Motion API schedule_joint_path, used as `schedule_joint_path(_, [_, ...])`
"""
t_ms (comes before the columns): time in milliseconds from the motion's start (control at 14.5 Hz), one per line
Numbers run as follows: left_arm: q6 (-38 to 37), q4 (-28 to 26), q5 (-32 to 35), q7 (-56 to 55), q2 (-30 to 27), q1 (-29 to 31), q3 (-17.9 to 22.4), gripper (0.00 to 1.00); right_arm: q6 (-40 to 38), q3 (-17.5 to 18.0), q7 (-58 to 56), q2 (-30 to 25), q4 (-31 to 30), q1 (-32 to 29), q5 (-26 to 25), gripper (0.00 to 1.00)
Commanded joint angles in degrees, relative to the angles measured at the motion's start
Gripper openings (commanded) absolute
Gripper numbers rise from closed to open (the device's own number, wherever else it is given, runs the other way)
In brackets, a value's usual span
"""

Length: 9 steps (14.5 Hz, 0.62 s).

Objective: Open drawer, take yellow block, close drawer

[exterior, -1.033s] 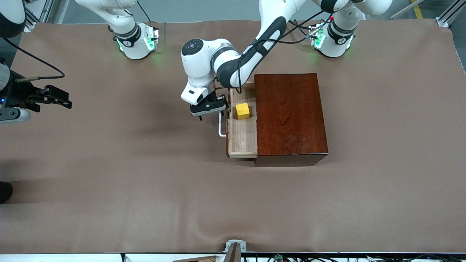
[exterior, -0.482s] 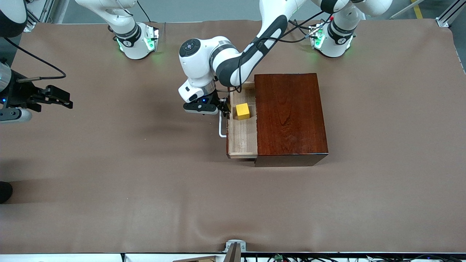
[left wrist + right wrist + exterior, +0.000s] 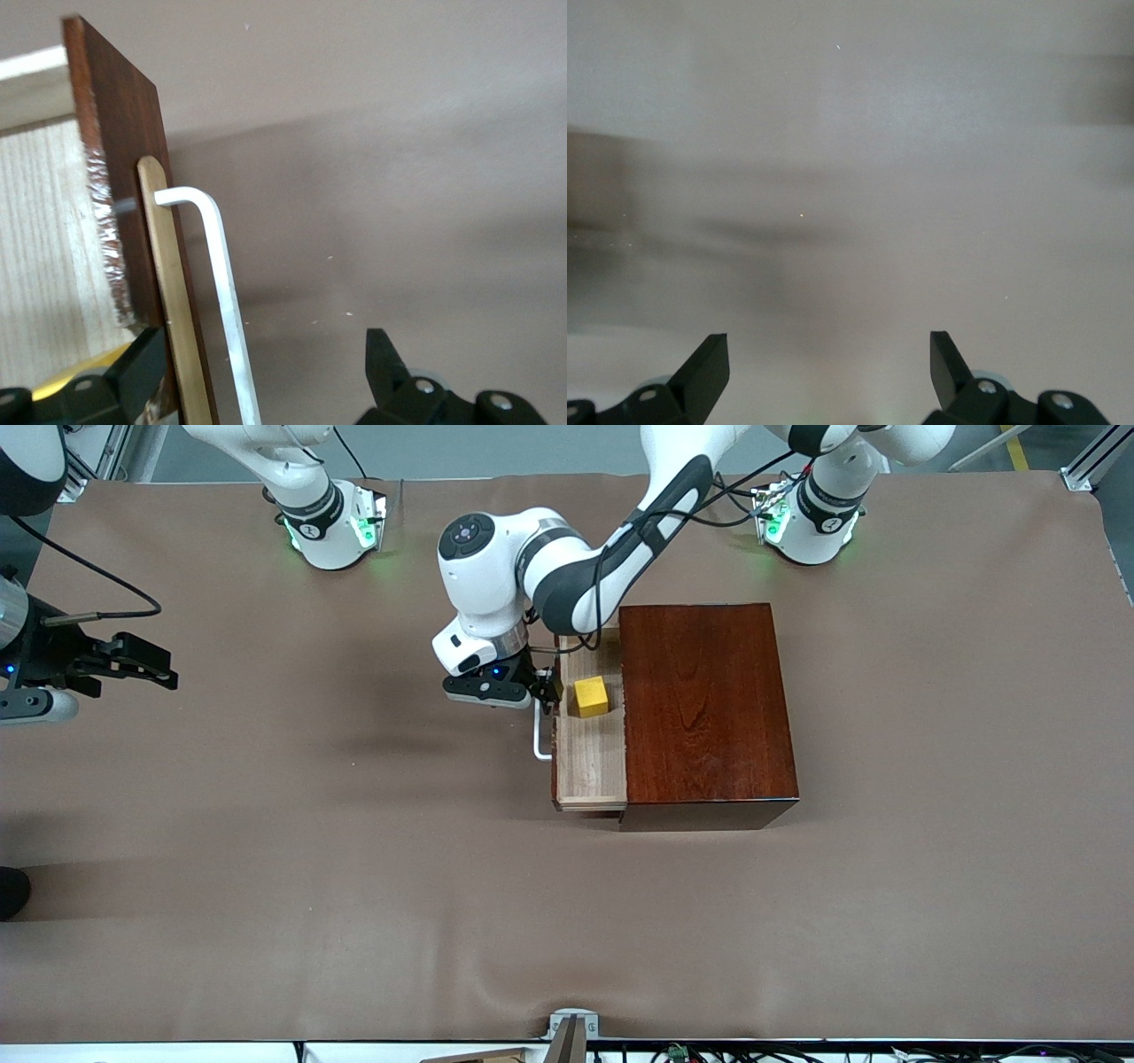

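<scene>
Left gripper (image 3: 542, 691) swung round in the last second, fingers apart, straddling the front of the half-open glossy reddish-brown wooden drawer (image 3: 588, 748) mid-table beside the small bright yellow block (image 3: 591, 696), so the grab looks next, while the right gripper (image 3: 146, 666) waits open over the table's right-arm edge.

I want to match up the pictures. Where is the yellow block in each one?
Front view: the yellow block sits in the open drawer, beside the left gripper.
Left wrist view: only a yellow sliver shows.
Right wrist view: not in it.
Shared landmark: the white handle.
</scene>
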Motion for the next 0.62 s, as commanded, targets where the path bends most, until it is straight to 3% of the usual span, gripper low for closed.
schedule_joint_path(0, [-2.22,-0.29,-2.91,1.49,-5.36,0.74,0.23,1.0,-0.85,0.17,7.53,0.48,1.22,2.43,0.19,1.0])
schedule_joint_path(551, [-17.68,-2.57,-2.92,2.1,-22.15,13.12,0.59,1.0,-0.32,0.17,30.48,0.74,1.22,13.33,0.28,1.0])
